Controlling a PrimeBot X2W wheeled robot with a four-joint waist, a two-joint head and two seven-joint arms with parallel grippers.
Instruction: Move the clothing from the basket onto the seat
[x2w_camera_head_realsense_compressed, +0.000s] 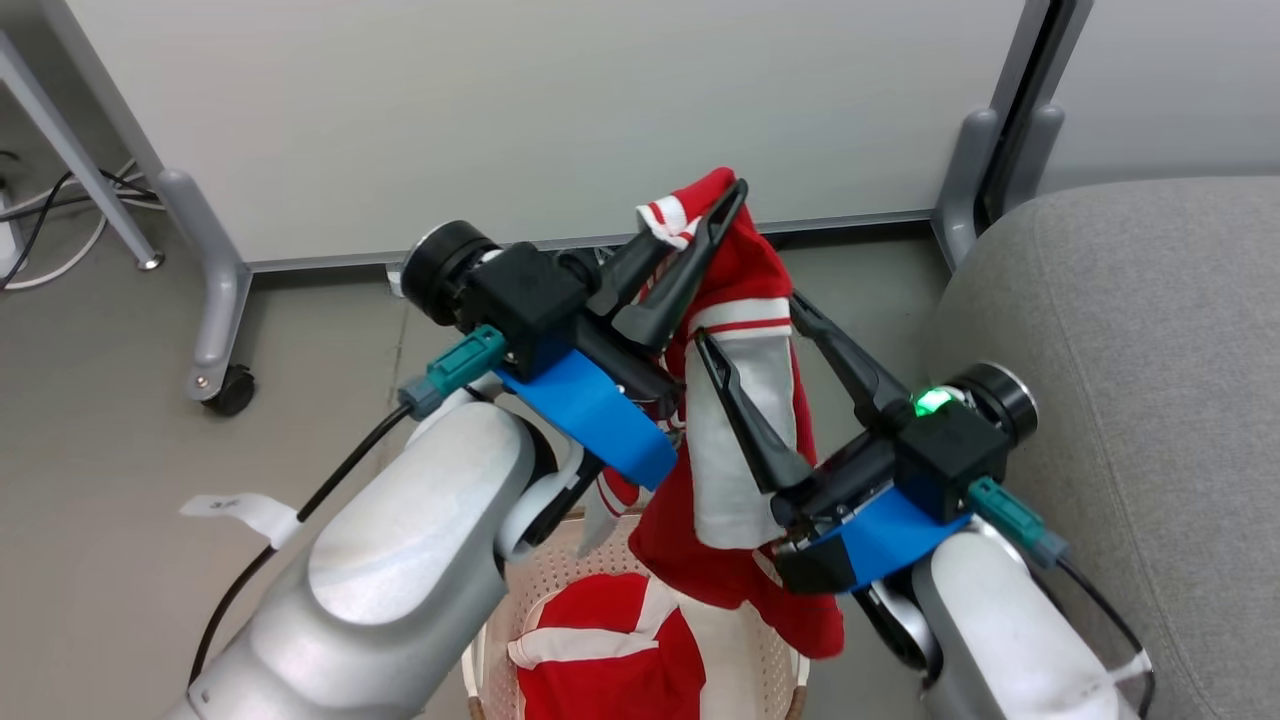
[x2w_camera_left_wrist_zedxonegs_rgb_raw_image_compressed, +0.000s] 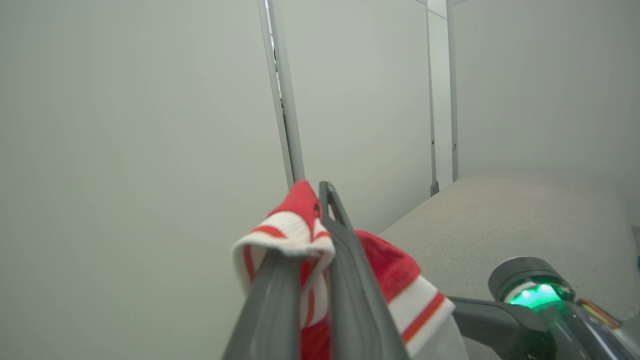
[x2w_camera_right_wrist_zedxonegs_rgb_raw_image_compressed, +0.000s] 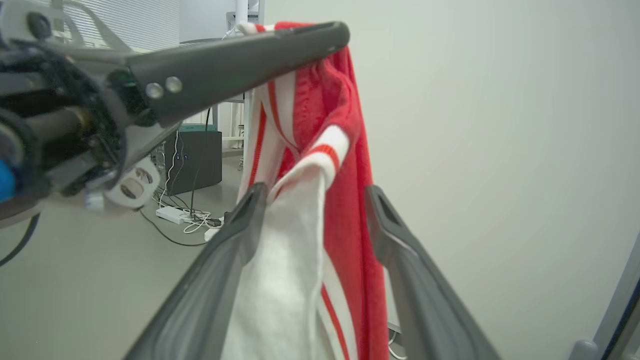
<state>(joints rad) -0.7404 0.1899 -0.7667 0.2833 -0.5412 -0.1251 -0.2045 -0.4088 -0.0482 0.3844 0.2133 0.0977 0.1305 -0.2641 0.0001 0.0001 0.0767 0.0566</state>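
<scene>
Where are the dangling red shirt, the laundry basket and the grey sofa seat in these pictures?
Dangling red garment (x2w_camera_head_realsense_compressed: 722, 495), head view, on its white panel.
Basket (x2w_camera_head_realsense_compressed: 755, 660), head view, on its perforated inner wall.
Seat (x2w_camera_head_realsense_compressed: 1130, 300), head view, on the grey cushion's top.

Silver forearms (x2w_camera_head_realsense_compressed: 400, 570), blue brackets (x2w_camera_head_realsense_compressed: 600, 415), dark two-fingered tools (x2w_camera_head_realsense_compressed: 715, 215) (x2w_camera_head_realsense_compressed: 748, 320).
</scene>
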